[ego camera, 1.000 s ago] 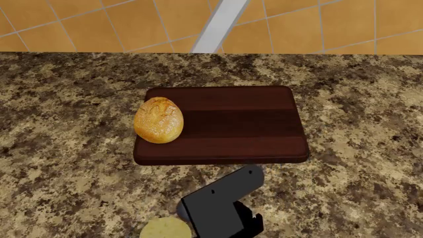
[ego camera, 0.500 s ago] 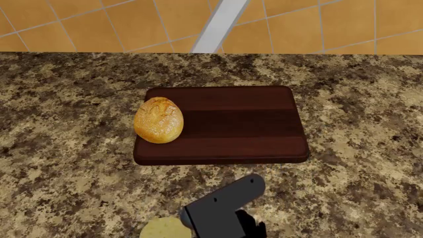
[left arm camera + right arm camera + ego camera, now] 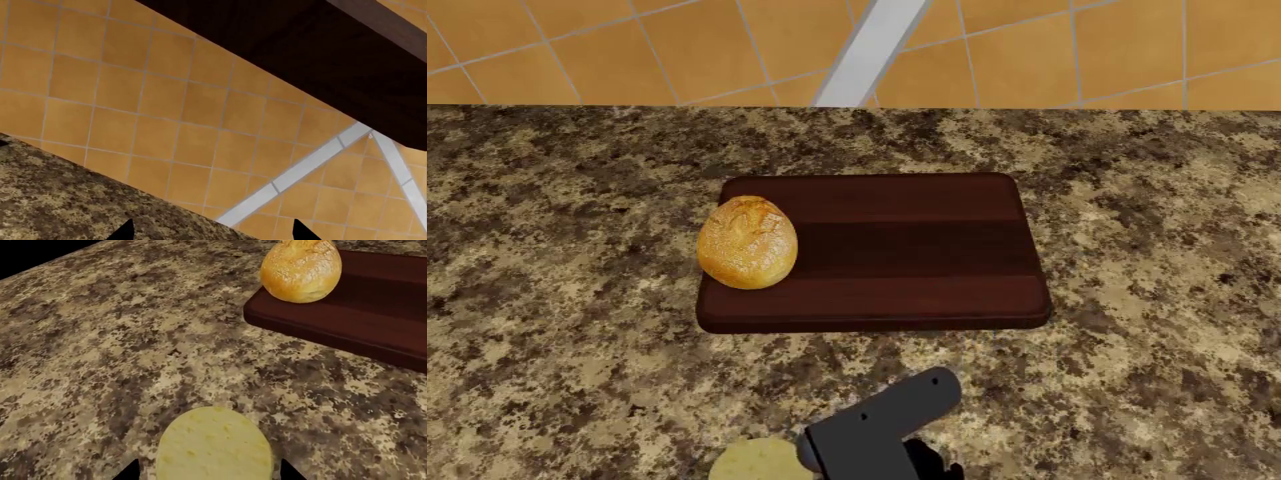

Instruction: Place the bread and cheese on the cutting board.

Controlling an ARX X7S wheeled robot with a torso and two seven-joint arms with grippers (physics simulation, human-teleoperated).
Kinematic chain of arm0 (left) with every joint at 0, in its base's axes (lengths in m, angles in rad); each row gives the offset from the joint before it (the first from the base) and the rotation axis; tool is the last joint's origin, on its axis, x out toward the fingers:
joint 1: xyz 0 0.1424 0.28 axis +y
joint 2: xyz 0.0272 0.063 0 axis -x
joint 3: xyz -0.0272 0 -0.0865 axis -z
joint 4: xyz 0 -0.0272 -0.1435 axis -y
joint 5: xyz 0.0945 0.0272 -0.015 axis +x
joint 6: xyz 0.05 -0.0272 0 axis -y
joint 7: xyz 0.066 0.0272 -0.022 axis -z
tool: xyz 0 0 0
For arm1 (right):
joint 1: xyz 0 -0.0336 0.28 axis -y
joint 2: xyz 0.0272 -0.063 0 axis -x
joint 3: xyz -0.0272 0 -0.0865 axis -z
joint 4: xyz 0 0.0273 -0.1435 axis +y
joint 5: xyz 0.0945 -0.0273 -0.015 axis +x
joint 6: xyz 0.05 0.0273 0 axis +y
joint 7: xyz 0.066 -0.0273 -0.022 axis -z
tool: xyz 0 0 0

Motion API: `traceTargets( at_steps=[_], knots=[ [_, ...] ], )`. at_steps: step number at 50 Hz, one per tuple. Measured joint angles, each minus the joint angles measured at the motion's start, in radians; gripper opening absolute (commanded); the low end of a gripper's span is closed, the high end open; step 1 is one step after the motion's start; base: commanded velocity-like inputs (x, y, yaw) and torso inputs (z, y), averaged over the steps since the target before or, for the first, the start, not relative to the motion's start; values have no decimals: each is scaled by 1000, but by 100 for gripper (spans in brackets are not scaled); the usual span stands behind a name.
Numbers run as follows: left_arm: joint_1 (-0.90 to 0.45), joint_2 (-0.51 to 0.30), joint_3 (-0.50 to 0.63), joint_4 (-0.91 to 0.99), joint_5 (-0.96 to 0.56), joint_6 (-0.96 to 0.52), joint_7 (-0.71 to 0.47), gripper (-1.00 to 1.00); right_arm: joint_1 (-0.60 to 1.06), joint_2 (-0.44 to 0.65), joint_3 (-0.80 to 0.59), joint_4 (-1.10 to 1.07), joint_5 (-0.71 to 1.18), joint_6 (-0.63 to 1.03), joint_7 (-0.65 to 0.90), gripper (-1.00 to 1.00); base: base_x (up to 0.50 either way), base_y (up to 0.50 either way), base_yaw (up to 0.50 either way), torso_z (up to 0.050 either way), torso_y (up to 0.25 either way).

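Cheese (image 3: pixel 213 445) lies on the granite counter (image 3: pixel 561 330) near the robot, well short of the cutting board (image 3: pixel 894 250), at the bottom edge of head view just left of the dark right arm (image 3: pixel 874 430); in right wrist view it sits between the two fingertips (image 3: pixel 130 471), one dark tip showing on each side of it, gap a bit wider than the chunk; right gripper (image 3: pixel 208 471) spread apart, tips straddling cheese, cannot tell if pads touch it, not clenched on it; cheese resting on counter, not lifted; bread (image 3: pixel 747 241) on the left end of the cutting board, overhanging its left edge slightly, upright oval, scored top up; in right wrist view bread sits at board's near-left corner, well beyond the cheese; left gripper (image 3: pixel 210 232) only two dark tips visible, set wide apart, holding nothing, facing the orange tile wall (image 3: pixel 167 115) and the counter edge, dark cabinet underside (image 3: pixel 320 55) above; versus 1.0 s ago right arm has moved nearer the robot and lower in head view, more of it cut off by the frame edge, cheese more covered by it; bread and board unchanged
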Motion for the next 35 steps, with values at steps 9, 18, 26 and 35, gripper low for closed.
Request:
traceTargets(
  at_steps=[9, 18, 26, 35],
  knots=[
    [3, -1, -3, 2, -1, 0, 2, 100, -16, 4, -18, 25, -27, -33, -24, 100, 0, 0, 0, 0, 0],
    [7, -4, -6, 5, -1, 2, 3, 100, -29, 4, -38, 47, -48, -59, -43, 100, 0, 0, 0, 0, 0],
    [10, -7, -9, 9, 1, 3, 4, 100, -30, 4, -46, 56, -64, -79, -55, 100, 1, 0, 0, 0, 0],
    [13, -6, -12, 11, 1, 2, 4, 100, -28, 2, -58, 71, -83, -101, -71, 100, 1, 1, 0, 0, 0]
  ],
)
